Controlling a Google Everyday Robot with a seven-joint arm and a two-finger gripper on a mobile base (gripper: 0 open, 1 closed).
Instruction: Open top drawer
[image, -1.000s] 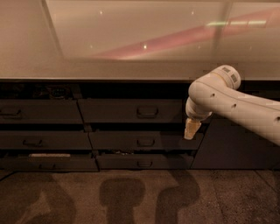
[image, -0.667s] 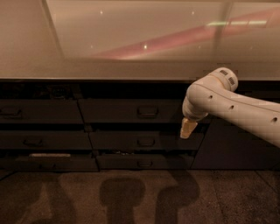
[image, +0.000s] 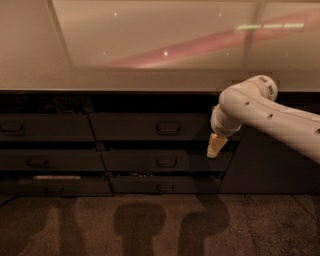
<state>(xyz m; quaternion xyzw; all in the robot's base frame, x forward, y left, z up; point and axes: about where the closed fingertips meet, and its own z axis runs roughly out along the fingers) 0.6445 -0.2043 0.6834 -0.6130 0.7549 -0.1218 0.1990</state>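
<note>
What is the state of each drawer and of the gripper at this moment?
top drawer: looks shut, handle untouched.
middle drawer below it: looks shut.
bottom left drawer: slightly ajar, pale strip showing along its top.
gripper: pointing down, right of the top drawer's handle, touching no handle.

White arm (image: 272, 117) of smooth rounded tubular segments, small dark recessed dots along the shell, dark-banded cap at the joint, ending in a cream-tan gripper (image: 216, 145) near the drawer bank's (image: 130, 161) right end.
</note>
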